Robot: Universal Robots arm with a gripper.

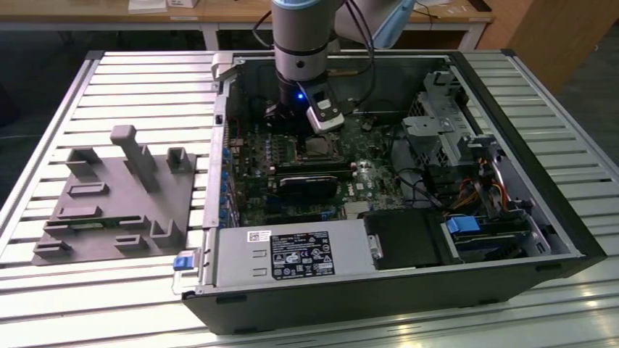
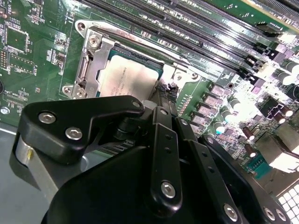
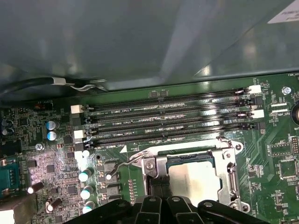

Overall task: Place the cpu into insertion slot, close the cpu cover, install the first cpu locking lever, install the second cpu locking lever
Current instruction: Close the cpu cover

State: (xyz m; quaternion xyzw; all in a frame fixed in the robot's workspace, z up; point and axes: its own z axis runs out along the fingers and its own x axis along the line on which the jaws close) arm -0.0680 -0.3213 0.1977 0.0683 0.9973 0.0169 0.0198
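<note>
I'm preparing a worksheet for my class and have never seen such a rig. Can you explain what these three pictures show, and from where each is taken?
A robot arm reaches down into an open computer case lying on a slatted table. The exterior view looks on from outside; both wrist views come from cameras riding on the arm. They show its gripper close above the circuit board, beside the chip, which lies in its socket with a metal frame around it. A grey holder lies beside the case.
</note>
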